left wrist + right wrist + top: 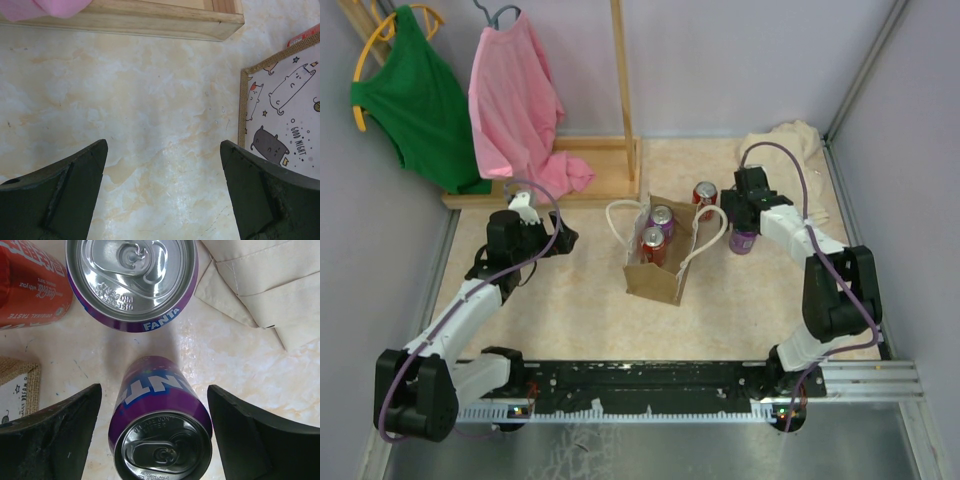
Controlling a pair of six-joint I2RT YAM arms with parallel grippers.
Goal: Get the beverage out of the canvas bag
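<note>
The right gripper [154, 390] hangs with its black fingers [60, 435] spread wide, flanking but not touching an upright purple Fanta can [162, 430] on the marbled beige table [570, 300]. The tan-brown canvas bag [655, 280] with white loop handles stands open at the table's centre, holding a red can [653, 243] and a purple-rimmed can [662, 217]. The flanked can stands outside the bag, at its three o'clock. At the bag's nine o'clock the left gripper [164, 145] hovers over bare table, fingers apart. A crumpled cream cloth [790, 140] lies at the bag's one o'clock. A second Fanta can [132, 280] and a red Coca-Cola can [30, 285] stand near the flanked one.
</note>
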